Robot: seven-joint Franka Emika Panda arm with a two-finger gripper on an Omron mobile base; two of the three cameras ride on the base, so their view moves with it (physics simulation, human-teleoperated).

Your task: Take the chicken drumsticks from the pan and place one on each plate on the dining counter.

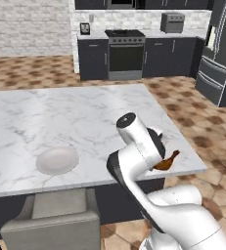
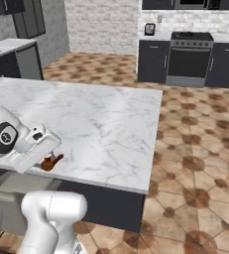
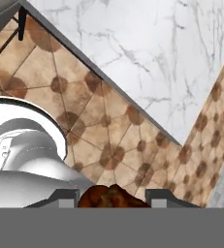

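Drumstick [image 1: 167, 161] sits between the fingers of my gripper [image 3: 112, 199], which is clamped on it. In the hand view I see its brown lump [image 3: 112, 197] at 6 o'clock, between the two dark tips. In the left base view it hangs over the counter [image 1: 80, 117] near the front right corner, at about 4 o'clock from frame centre. In the right base view the drumstick [image 2: 51, 161] shows just right of the hand, above the marble's near edge. One plate [image 1: 57, 160] lies on the counter at 8 o'clock in the left base view, well apart from the gripper. Stool [image 1: 56, 219] below the plate. Stove [image 1: 125, 51] at 12 o'clock
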